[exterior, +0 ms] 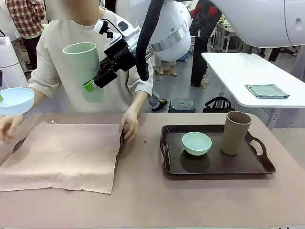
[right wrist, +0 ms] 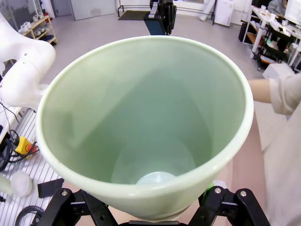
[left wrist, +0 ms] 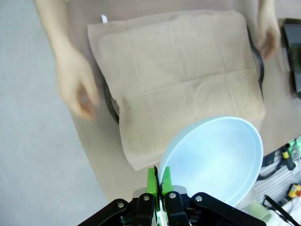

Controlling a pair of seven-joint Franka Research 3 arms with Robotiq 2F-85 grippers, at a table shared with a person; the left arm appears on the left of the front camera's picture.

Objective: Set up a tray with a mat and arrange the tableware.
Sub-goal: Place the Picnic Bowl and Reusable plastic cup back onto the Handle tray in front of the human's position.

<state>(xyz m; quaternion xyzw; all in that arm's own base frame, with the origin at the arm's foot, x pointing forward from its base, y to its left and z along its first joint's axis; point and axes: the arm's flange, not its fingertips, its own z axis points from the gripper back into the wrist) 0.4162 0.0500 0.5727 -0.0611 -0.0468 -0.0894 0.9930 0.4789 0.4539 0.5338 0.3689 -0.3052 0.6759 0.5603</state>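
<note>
My right gripper [exterior: 92,86] is shut on the lower wall of a light green cup [exterior: 84,67], held upright high over the table's left half; the cup [right wrist: 141,122] has nothing in it. The left gripper [left wrist: 159,178] is shut on the rim of a pale blue bowl [left wrist: 218,157], which hangs at the far left [exterior: 14,100]. Below lies a tan mat [exterior: 62,155] draped over a dark tray [exterior: 19,143]; a person's hands [exterior: 129,125] are at either side of it. On a second dark tray [exterior: 217,168] at the right stand a mint green bowl [exterior: 197,143] and a tan brown cup [exterior: 235,132].
The person stands at the table's far side, behind the mat [left wrist: 178,70]. A white table [exterior: 238,71] with a folded grey cloth [exterior: 267,90] stands at the back right, with a black bag [exterior: 217,104] on the floor beside it.
</note>
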